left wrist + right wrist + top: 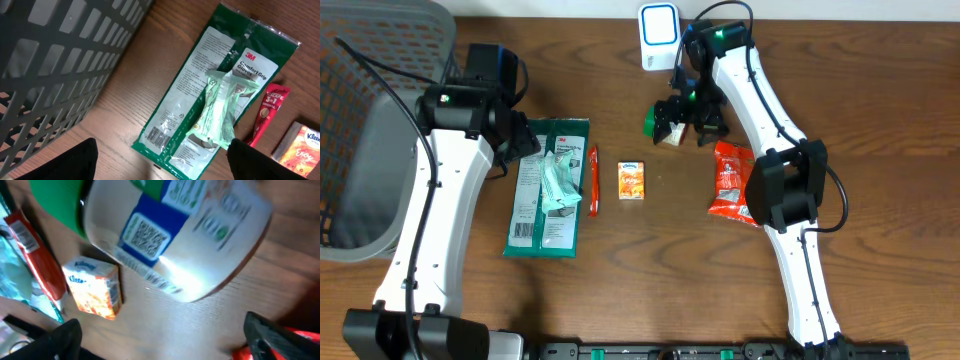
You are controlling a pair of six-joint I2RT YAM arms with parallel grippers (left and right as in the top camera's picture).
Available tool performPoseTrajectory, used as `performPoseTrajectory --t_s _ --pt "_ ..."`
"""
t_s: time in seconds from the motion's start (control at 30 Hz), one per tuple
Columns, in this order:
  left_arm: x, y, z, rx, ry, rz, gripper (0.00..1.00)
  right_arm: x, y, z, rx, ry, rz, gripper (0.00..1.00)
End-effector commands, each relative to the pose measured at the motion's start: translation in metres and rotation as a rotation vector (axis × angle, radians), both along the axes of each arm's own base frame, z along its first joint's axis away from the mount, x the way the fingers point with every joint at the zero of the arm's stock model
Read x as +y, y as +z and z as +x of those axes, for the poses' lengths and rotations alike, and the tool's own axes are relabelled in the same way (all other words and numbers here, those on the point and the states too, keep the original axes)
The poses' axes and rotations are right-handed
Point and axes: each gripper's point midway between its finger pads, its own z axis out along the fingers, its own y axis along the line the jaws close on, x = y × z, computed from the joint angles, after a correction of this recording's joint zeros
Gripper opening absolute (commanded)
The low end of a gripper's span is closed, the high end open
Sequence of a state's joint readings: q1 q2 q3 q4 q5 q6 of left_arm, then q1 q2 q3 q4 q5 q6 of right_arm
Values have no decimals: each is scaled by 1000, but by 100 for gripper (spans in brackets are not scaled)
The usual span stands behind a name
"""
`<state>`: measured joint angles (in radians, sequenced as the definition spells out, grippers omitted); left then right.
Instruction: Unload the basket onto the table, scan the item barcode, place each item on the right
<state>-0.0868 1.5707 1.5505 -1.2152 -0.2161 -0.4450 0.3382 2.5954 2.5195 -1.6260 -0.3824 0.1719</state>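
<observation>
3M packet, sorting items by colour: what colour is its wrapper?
Dark green packet with white label panels; clearest in left wrist view.

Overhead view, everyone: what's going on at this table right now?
Two robot arms are partway through scanning items. The right gripper is open, just above a white bottle with a green cap that seems to lie on the table near the white scanner. Its fingers are not closed on the bottle. The left gripper hangs open and empty over the green 3M packet beside the grey basket. A red sachet, an orange tissue pack and a red snack bag lie on the table.
</observation>
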Motion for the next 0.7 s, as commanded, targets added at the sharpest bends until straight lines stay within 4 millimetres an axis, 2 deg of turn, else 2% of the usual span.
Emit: performPoseTrajectory --t_s 0.0,0.1,0.17,0.27,0.43,0.67 --pt "4 0 -1 1 13 15 83 -4 17 2 -86 63 -54 99" --pt "4 0 -1 1 13 15 83 -7 57 17 -279 169 -82 99" --pt "4 0 -1 1 13 15 83 -2 81 21 -379 232 -74 99" --pt "4 0 -1 1 13 15 83 8 91 26 -465 303 -97 99" --pt "4 0 -1 1 13 15 83 27 78 43 -577 380 -223 99" --pt "4 0 -1 1 13 15 83 50 29 58 -570 403 -211 99"
